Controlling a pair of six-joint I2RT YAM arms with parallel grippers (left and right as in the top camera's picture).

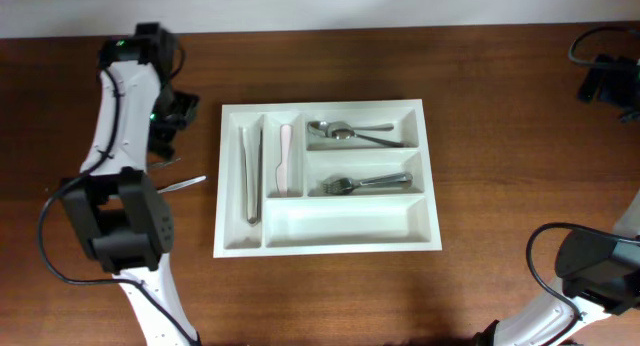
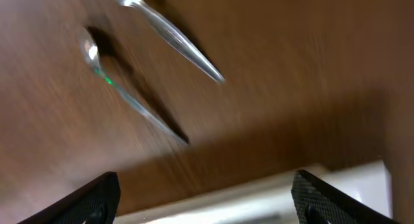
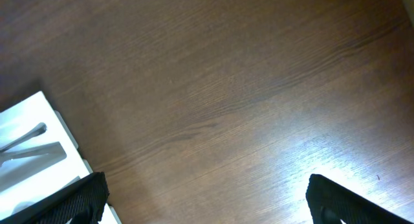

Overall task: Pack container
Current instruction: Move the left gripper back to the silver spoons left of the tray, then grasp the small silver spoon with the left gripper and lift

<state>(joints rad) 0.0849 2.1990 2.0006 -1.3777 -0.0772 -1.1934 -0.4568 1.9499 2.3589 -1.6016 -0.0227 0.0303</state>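
Plainly, the chief hazard is the loose utensil lying on the table just left of the container. It is thin, shiny and flat against the wood, so fingers closing on it could skate off the metal, catch only its tapered end and let it swing, or shove it against the tray wall. The left gripper hovers near the container's far left corner, jaws spread wide with nothing between them. Its wrist view is smeared and shows two slim metal handles, so which piece to aim for is hard to judge from there. A piece released carelessly could also land across a divider or in the wrong slot. The right gripper hangs over bare wood to the container's right, likewise wide apart and empty. The container lies flat in the middle of the table: white, rectangular, with two long narrow compartments on the left and three wider ones on the right. A long metal piece lies in the leftmost slot and a pale piece in the next. Spoons fill the far wide one, forks the middle, and the nearest is bare.
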